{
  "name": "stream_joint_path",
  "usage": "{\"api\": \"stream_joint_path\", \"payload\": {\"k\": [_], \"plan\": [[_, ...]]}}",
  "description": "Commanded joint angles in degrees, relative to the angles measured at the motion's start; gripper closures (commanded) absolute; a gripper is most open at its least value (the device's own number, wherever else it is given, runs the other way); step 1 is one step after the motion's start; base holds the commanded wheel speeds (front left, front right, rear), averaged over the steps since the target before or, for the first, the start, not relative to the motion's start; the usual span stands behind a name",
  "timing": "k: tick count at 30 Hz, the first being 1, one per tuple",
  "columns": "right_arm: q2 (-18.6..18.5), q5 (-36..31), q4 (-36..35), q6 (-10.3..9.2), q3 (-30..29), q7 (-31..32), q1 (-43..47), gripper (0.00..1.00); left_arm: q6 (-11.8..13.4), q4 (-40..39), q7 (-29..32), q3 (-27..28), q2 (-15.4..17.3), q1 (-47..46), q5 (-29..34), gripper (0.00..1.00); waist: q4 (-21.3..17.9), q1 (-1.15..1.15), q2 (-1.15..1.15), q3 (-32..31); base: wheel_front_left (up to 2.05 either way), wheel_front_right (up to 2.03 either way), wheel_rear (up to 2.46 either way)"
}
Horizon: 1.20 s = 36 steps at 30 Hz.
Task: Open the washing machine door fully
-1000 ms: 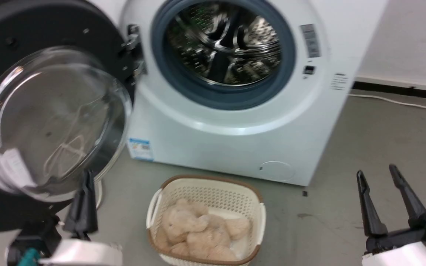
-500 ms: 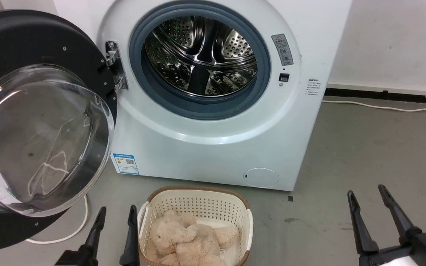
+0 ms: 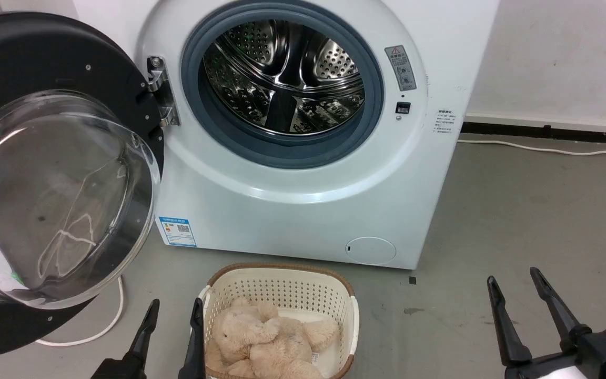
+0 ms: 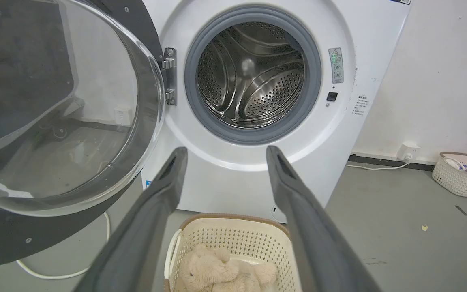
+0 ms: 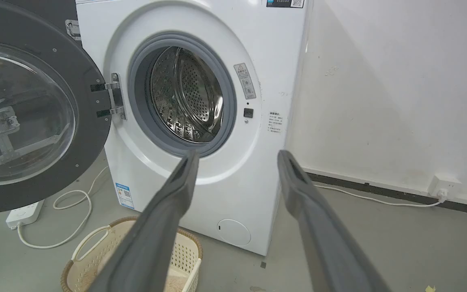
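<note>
The washing machine door [image 3: 56, 184] is swung wide open. It hangs on its metal hinge [image 3: 162, 89] at the left of the white washing machine [image 3: 292, 210]. You can see right into the shiny steel drum [image 3: 282, 73], with its walls full of little holes.

On the floor just in front sits a cream basket [image 3: 282, 287] with a brown rim. A fluffy tan teddy bear [image 3: 261, 337] lies in it. Another small basket [image 4: 452, 178] stands by the wall (something colourful is in it, too small to tell).

The left gripper [image 3: 175, 302] is beside the basket, fingers apart. The right gripper [image 3: 512, 275] is over the bare floor, fingers apart too.
</note>
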Motion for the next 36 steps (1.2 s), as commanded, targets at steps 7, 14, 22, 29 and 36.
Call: {"api": "stream_joint_path", "payload": {"k": [7, 14, 22, 29, 36], "plan": [[0.43, 0.71, 0.41, -0.05, 0.24, -0.29, 0.06, 0.00, 0.23, -0.19, -0.30, -0.17, 0.18, -0.63, 0.10, 0.00, -0.28, 0.00, 0.00, 0.44, 0.00, 0.00, 0.00], [0.46, 0.58, 0.48, -0.05, 0.11, -0.25, 0.05, 0.00, 0.20, -0.40, -0.30, -0.25, 0.00, -1.07, -0.22, 0.00, -0.06, 0.00, 0.00, 0.58, 0.00, 0.00, 0.00], [0.10, 0.31, 0.39, 0.00, 0.16, 0.29, -0.18, 1.00, -0.32, -0.18, 0.38, 0.17, -0.22, -0.43, 0.41, 1.00, -0.07, 0.00, 0.00, 0.65, 0.00, 0.00, 0.00], [0.12, 0.16, 0.60, 0.00, 0.29, 0.96, -0.55, 1.00, -0.76, -0.03, 1.20, 0.87, -0.71, -0.88, 1.41, 1.00, -0.19, 0.00, 0.00, 0.80, 0.00, 0.00, 0.00], [0.14, 0.01, 0.81, -0.01, 0.42, 1.63, -0.92, 1.00, -1.21, 0.12, 2.02, 1.57, -1.20, -1.33, 2.41, 1.00, -0.30, 0.00, 0.00, 0.96, 0.00, 0.00, 0.00]]}}
